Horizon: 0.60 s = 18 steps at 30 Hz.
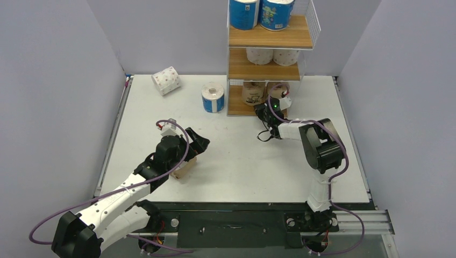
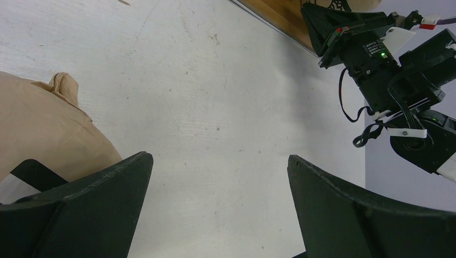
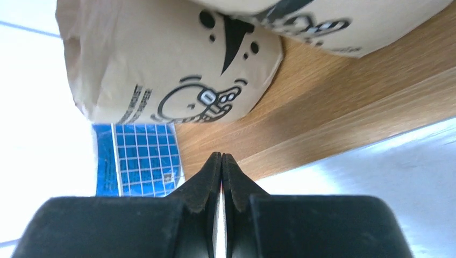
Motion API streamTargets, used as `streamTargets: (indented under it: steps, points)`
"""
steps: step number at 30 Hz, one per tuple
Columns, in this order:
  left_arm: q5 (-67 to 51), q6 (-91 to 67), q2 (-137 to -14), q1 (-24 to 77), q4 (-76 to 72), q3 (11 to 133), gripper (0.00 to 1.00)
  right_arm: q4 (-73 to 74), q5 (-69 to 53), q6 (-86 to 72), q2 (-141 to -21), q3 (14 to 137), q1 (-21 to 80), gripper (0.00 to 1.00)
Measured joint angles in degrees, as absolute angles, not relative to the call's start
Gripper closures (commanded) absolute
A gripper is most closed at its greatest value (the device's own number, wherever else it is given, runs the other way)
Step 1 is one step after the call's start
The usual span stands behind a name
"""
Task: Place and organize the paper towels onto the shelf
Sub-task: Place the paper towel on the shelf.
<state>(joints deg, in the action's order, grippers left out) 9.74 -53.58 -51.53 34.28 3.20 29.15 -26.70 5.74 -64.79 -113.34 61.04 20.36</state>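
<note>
Top external view looks down on a white table (image 1: 242, 161) with the shelf (image 1: 270, 37) standing at its far edge, right of middle. Two blue rolls (image 1: 244, 13) stand side by side on the top board. Two white rolls (image 1: 259, 55) sit on the middle board, and two brown rolls (image 1: 253, 92) with printed labels sit on the bottom board.

Three more rolls are off the shelf. A dotted roll (image 1: 166, 80) lies on its side near the far left corner. A blue roll (image 1: 213, 97) stands upright just left of the shelf's foot. A brown roll (image 1: 184, 167) rests on the near left part of the table, partly hidden under the left arm.

The left gripper (image 1: 200, 144) hangs above the table just beside that brown roll, its fingers spread wide. The left wrist view shows bare table between them, and the roll lies outside one finger, not in the gap. Whether that finger touches the wrapper cannot be told.

The right gripper (image 1: 260, 110) reaches to the front edge of the bottom board. The right wrist view shows its fingers pressed together, holding nothing. The tips point at the board's edge just below a brown roll, and the upright blue roll shows beyond.
</note>
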Motion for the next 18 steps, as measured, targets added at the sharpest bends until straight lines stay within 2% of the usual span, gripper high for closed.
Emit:
streamTargets:
  steps: [8,18]
  points:
    - [9.54,-53.6,-50.78,34.28,3.25,28.71,0.04,-28.56,6.68,-63.7,-114.39,63.37,24.56,1.0]
    - [9.56,-53.58,-50.06,34.28,3.25,28.58,0.04,-39.44,10.76,-68.12,-121.56,65.91,27.51,1.0]
